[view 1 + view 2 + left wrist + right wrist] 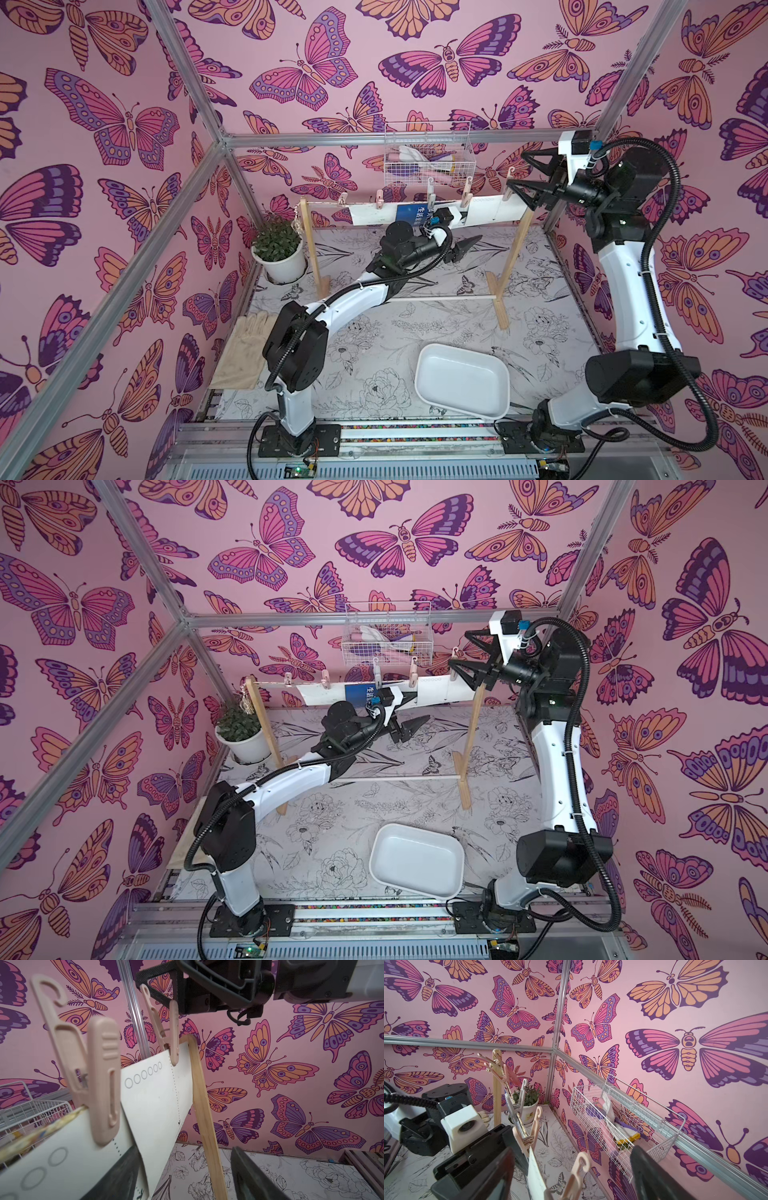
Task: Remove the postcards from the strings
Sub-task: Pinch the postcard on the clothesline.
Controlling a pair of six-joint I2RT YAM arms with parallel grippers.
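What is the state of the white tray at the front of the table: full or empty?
Empty. In a top view the white tray shows only its bare inside; the postcards hang from clothespins.

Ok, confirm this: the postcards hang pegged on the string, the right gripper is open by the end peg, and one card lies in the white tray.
No: the white tray is empty, as both top views show. The postcards do hang pegged on the string, right gripper open by the end peg.
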